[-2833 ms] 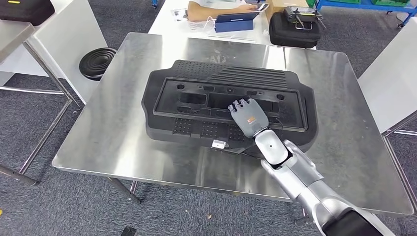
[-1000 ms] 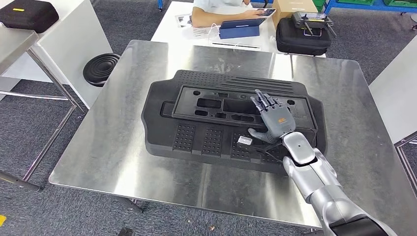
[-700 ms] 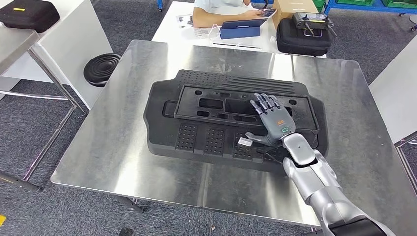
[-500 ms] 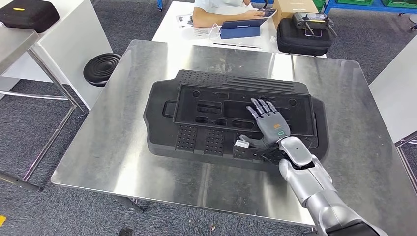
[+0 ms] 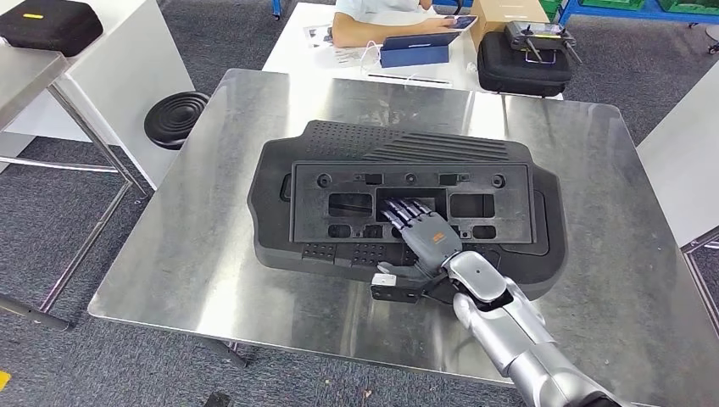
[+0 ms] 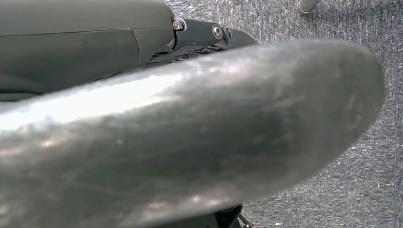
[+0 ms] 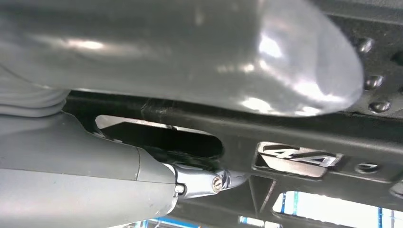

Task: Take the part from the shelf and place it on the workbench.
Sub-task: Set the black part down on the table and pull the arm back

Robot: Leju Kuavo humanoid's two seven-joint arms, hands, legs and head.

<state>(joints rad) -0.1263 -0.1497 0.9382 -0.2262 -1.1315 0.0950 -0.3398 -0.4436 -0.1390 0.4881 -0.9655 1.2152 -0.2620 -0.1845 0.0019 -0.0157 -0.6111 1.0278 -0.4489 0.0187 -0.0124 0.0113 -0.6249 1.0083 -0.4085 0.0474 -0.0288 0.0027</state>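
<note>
My right hand is open over the part's near edge; its long axis runs crosswise ahead of my fingers.

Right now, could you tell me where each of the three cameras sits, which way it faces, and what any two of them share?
Head view: high on the body, looking forward and down at the workbench, the part and the right hand with its silver arm.
Left wrist view: behind the left hand, whose blurred grey cover looms close, facing carpet.
Right wrist view: behind the right hand, close against the part's dark ribbing.
Shared: the head and right wrist views both show the right hand on the part.
</note>
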